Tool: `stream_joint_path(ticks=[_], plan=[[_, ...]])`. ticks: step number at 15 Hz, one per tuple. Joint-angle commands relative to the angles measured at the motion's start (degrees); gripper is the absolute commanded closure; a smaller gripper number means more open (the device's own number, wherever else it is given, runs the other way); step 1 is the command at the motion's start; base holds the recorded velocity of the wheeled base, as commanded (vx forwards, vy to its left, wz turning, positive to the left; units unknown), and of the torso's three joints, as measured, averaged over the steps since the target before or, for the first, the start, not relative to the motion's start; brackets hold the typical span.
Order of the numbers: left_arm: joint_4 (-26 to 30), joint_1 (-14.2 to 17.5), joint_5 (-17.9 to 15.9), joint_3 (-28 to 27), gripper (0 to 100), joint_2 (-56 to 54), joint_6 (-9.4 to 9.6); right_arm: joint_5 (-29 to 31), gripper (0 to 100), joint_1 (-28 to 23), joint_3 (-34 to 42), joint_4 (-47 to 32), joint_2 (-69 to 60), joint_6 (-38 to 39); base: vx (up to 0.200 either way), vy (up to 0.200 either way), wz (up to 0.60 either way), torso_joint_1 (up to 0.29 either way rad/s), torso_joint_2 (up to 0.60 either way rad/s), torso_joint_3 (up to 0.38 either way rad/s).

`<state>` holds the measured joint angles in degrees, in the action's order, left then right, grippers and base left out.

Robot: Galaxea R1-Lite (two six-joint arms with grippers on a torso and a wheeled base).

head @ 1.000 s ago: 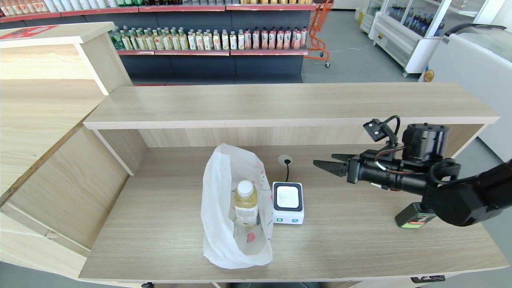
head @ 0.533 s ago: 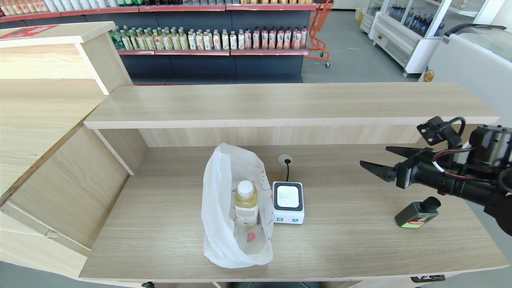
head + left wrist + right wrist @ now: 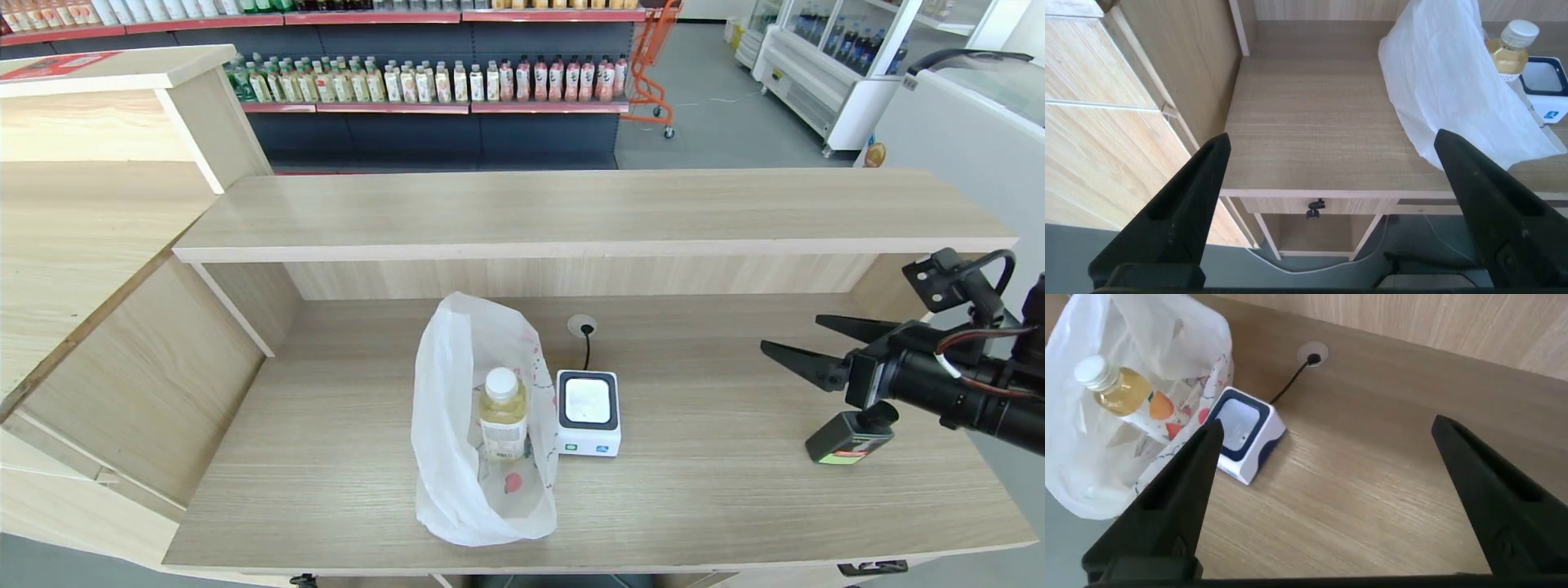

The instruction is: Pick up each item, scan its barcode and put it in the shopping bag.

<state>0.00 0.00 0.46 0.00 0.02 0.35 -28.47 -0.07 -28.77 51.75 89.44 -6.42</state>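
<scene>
A white plastic shopping bag stands open in the middle of the counter, with a yellow drink bottle upright inside it. The white barcode scanner sits just right of the bag, its cable running to a hole in the counter. A small dark bottle with a green label stands upright at the counter's right end. My right gripper hangs open above the counter, just left of and above that bottle, holding nothing. My left gripper is open over the counter's front left edge, with the bag off to one side.
A raised wooden ledge runs along the back of the counter, and a side wall closes it on the left. Store shelves of bottles and freezers stand across the aisle.
My right arm has drawn back to the right, away from the scanner, and now hovers open near the dark bottle. Bag, drink bottle and scanner have stayed put.
</scene>
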Motion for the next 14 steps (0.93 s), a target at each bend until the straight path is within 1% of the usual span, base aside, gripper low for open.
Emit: stream_joint_path(ticks=[1, 3, 4, 5, 8, 13, 14], plan=[[0.0, 0.0, 0.06, 0.0, 0, -0.02, -0.09, 0.52, 0, -0.01, 1.7, -0.16, -2.69, 4.23, 0.0, -0.2, 0.0, -0.002, 0.0, -0.007], [0.0, 0.0, 0.06, 0.0, 0, -0.02, -0.09, 1.92, 0, 0.07, 3.02, -0.25, -3.66, 8.45, 0.0, -0.2, 0.0, 0.0, 0.0, 0.0], [0.0, 0.0, 0.06, 0.0, 0, -0.02, 0.0, 2.1, 0, 0.07, 4.07, -1.04, -4.72, 11.35, 0.0, -0.2, 0.0, 0.007, 0.01, -0.002], [0.0, 0.0, 0.06, 0.0, 0, -0.02, 0.0, 2.1, 0, 0.07, 4.34, -2.88, -5.77, 12.31, 0.0, -0.2, 0.0, 0.007, 0.01, 0.002], [0.0, 0.0, 0.06, 0.0, 0, -0.02, -0.27, 2.1, 0, 0.07, 4.86, -8.42, -9.02, 13.81, 0.0, -0.2, 0.0, 0.001, 0.0, 0.004], [0.0, 0.0, 0.06, 0.0, 0, -0.02, -0.44, 3.15, 0, -0.01, 6.62, -9.65, -9.73, 13.37, 0.0, -0.2, 0.0, 0.001, 0.0, 0.003], [0.0, 0.0, 0.15, 0.0, 0, -0.02, -0.62, 3.15, 0, -0.01, 6.8, -10.7, -10.17, 11.96, 0.0, -0.2, 0.0, -0.002, 0.0, -0.002]])
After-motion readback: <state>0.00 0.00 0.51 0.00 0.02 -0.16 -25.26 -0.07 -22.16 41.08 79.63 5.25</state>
